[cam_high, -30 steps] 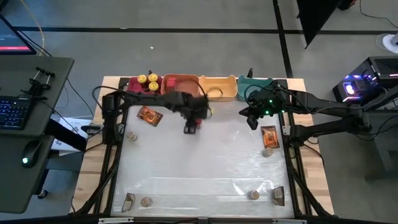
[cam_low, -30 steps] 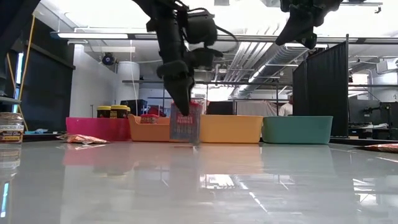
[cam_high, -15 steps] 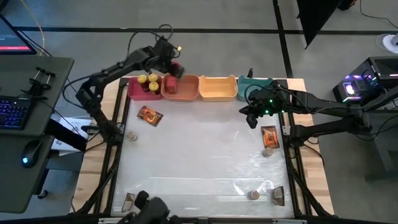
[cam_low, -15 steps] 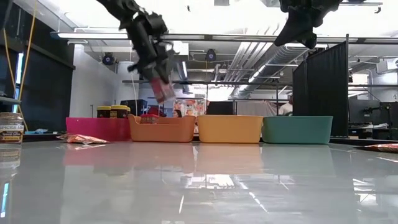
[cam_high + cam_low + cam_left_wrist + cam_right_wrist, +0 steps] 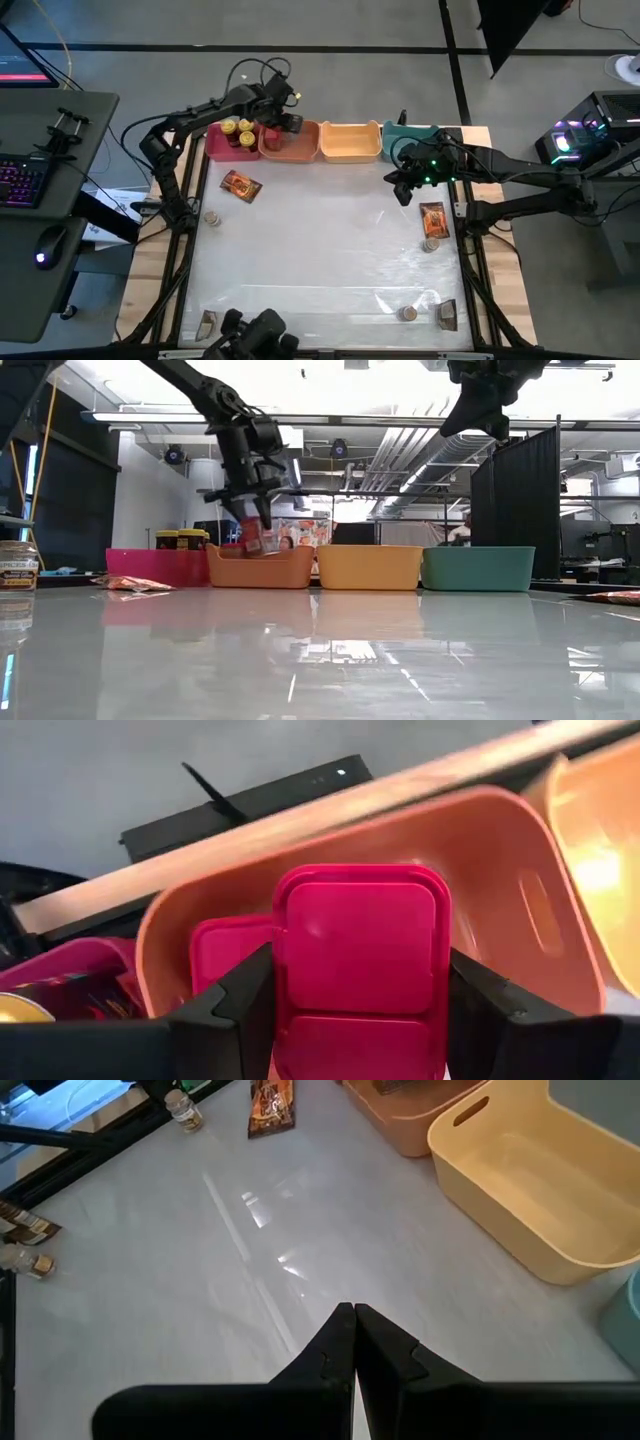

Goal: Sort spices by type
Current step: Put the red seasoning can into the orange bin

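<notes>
1. Left end effector (image 5: 283, 122) is over the orange bin (image 5: 300, 152) at the back of the counter (image 5: 320, 260), fingers clamped on a small red box (image 5: 360, 950); in the left wrist view the box sits squarely between the two fingers (image 5: 235, 1005).
2. Key relation: the box is directly above the orange bin's open mouth, where another red box (image 5: 228, 950) already lies. In the low view the held box (image 5: 252, 537) hangs at about rim height, long axis roughly upright. Judgement: the drop needs only a release, maybe a little more descent.
3. Pink bin (image 5: 222, 150) beside it holds yellow-lidded jars (image 5: 238, 127); yellow bin (image 5: 350, 146) looks empty; teal bin (image 5: 478, 568) contents cannot tell.
4. Right end effector (image 5: 403, 190) hovers above the counter's right side, fingers pressed together, holding nothing (right wrist view).
5. Still loose on the counter: foil packet (image 5: 240, 186) on the left, foil packet (image 5: 433, 217) on the right, grey-lidded jars (image 5: 235, 324) near the front edge.
6. Judgement: the right arm is nearer the right packet; the left arm is nearer the left packet.
</notes>
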